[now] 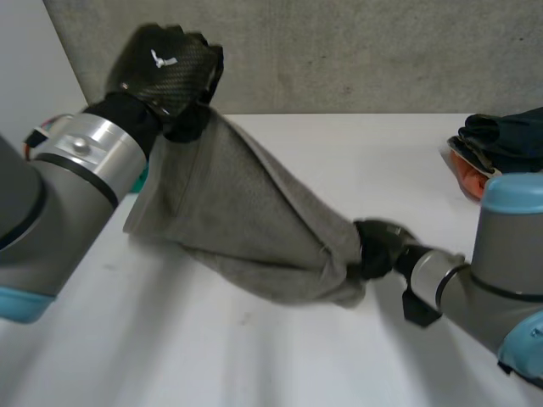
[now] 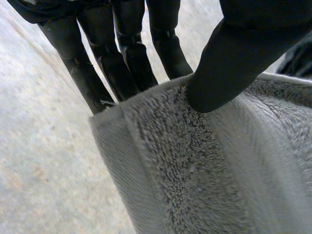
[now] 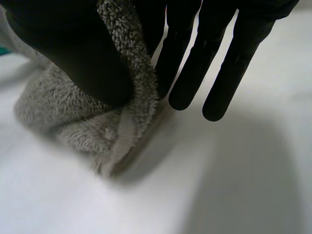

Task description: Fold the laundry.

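The grey towel is stretched between both hands, pinched high at one end by the left hand and low at the other by the right hand.

Nothing readable; the left hand bears only an illegible white mark.

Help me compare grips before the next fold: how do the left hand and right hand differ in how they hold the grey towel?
The left hand holds its end of the grey towel raised well above the table; the right hand holds its end low, near it. The left hand grips the far end, the right hand the nearer one, so the towel slopes between them. Both pinch towel edge between thumb and fingers.
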### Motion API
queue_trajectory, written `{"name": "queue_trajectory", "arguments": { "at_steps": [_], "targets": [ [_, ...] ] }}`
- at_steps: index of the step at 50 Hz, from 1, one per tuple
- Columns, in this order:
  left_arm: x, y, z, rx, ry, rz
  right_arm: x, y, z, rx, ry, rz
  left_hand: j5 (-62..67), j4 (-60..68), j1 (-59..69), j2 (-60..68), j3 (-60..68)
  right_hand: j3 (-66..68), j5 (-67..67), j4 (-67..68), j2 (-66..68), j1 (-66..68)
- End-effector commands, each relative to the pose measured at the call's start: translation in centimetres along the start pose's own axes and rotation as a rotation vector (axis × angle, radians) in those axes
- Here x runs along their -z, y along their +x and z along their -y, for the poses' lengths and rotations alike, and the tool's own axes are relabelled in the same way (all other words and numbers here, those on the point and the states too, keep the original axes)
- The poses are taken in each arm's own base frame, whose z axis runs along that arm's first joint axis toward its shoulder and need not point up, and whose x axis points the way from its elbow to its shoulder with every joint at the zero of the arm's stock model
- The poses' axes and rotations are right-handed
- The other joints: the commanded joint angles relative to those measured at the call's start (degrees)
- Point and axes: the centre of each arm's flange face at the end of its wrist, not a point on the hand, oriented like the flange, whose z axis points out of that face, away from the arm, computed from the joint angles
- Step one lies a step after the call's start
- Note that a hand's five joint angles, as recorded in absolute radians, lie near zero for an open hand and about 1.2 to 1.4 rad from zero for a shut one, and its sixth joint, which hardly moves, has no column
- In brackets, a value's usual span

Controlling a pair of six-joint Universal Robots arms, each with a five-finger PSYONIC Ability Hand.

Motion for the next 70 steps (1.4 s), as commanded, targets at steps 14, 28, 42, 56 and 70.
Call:
{"name": "queue_trajectory", "arguments": {
  "at_steps": [14,28,42,56,70],
  "targets": [
    [3.5,-3.9,0.5,0.026,0.030,0.168,8.3,-3.3,16.5,0.583,0.517,-0.100,13.5,11.3,13.7,11.7,11.9,12.5,13.6,12.0,12.7,18.1],
    [4.8,-2.5,-6.6,0.105,-0.155,0.152,-0.8,-4.0,6.3,0.634,0.129,0.060,13.5,11.3,13.7,11.7,11.9,-12.1,-11.0,-12.5,-11.9,-6.5],
    [4.8,-3.2,-4.5,0.086,-0.086,0.172,3.8,1.6,13.1,0.508,0.198,-0.135,13.5,11.3,13.7,11.7,11.9,-49.2,-48.1,-49.6,-49.0,-43.6],
    [5.2,-4.5,1.2,0.054,0.120,0.211,-0.2,6.5,10.2,0.387,0.011,-0.037,13.5,11.3,13.7,11.7,11.9,-45.4,-44.4,-45.9,-45.3,-39.9],
    [5.1,-5.5,5.7,0.039,0.261,0.237,-6.2,5.5,5.2,0.378,-0.077,0.119,13.5,11.3,13.7,11.7,11.9,-39.1,-38.0,-39.6,-38.9,-33.5]
  ]
}}
